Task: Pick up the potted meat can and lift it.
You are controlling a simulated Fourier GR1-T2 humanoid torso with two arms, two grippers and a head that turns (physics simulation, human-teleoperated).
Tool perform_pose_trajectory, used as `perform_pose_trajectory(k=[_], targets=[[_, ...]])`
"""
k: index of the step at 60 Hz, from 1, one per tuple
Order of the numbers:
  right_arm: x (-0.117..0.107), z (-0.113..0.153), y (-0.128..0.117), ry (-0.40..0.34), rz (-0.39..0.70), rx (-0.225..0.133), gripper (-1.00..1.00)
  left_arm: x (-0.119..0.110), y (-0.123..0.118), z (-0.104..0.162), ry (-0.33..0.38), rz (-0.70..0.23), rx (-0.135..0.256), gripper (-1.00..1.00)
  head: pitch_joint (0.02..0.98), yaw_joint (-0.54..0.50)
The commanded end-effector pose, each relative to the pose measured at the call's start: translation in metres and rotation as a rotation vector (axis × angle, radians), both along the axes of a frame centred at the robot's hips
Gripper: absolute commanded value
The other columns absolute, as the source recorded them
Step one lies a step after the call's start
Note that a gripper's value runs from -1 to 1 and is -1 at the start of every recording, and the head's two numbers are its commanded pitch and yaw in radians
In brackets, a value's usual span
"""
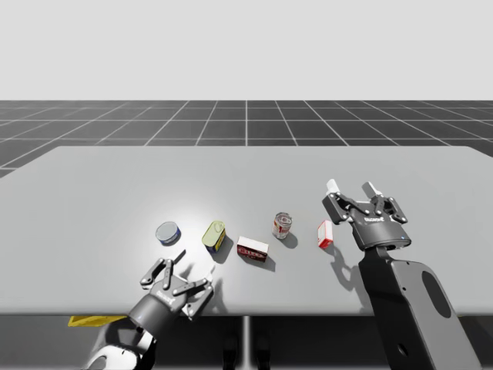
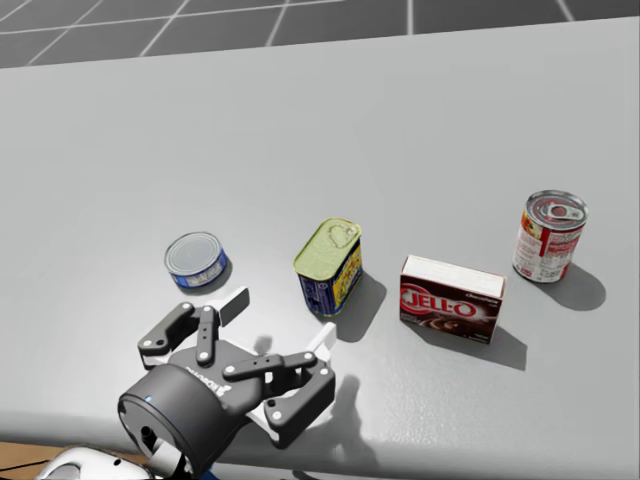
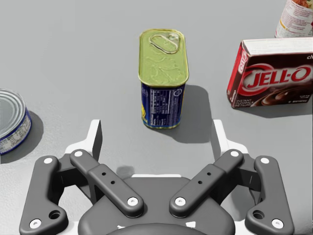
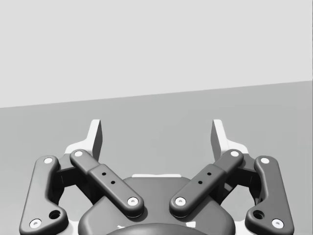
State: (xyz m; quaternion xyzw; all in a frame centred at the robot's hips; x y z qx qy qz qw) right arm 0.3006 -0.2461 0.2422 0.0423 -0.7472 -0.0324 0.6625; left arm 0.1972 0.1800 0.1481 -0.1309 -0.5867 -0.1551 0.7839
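You've three cans [image 1: 167,232] [image 1: 283,225], potted meat can [image 1: 214,235] included, and two boxes [image 1: 253,250] [image 1: 326,233] mid-frame; left gripper [image 3: 156,132] and right gripper [image 4: 156,129] both gape wide, empty.

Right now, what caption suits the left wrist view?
Open left gripper faces the upright blue rectangular can with a yellow-green lid.

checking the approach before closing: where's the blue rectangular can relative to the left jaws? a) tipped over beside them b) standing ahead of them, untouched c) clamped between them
b: the blue rectangular can stands upright ahead of my left gripper, jaws open and clear of it.
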Motion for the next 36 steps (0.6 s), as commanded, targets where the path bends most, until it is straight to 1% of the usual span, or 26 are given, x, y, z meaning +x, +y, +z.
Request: perform_pose_trajectory(k=[1,9,15,18,20,23,29,36], targets=[[0.000,0.000,-0.001,0.001,-0.003,-0.001,-1.00,0.015,-0.016,-0.009,0.026,-0.010,-0.018,-1.00,0.824,0.19],[-0.001,0.000,0.000,0.001,-0.004,0.000,-1.00,0.026,-0.024,-0.006,0.027,0.005,-0.016,-1.00,0.823,0.18],[-0.001,0.000,0.000,0.001,-0.004,0.002,-1.00,0.038,-0.031,-0.005,0.012,0.023,0.000,-1.00,0.822,0.18],[-0.001,0.000,0.000,0.001,-0.004,0.002,-1.00,0.042,-0.034,-0.005,0.019,0.038,-0.013,-1.00,0.823,0.18],[-0.001,0.000,0.000,0.001,-0.004,0.003,-1.00,0.045,-0.036,-0.005,0.016,0.048,-0.007,-1.00,0.823,0.18],[-0.001,0.001,0.000,0.001,-0.004,0.003,-1.00,0.049,-0.039,-0.005,0.020,0.058,-0.009,-1.00,0.823,0.18],[-0.002,0.001,0.000,-0.001,-0.003,0.003,-1.00,0.060,-0.045,-0.005,0.023,0.078,0.001,-1.00,0.823,0.18],[-0.002,0.001,-0.001,-0.002,-0.004,0.006,-1.00,0.068,-0.047,-0.007,0.033,0.107,0.014,-1.00,0.822,0.18]])
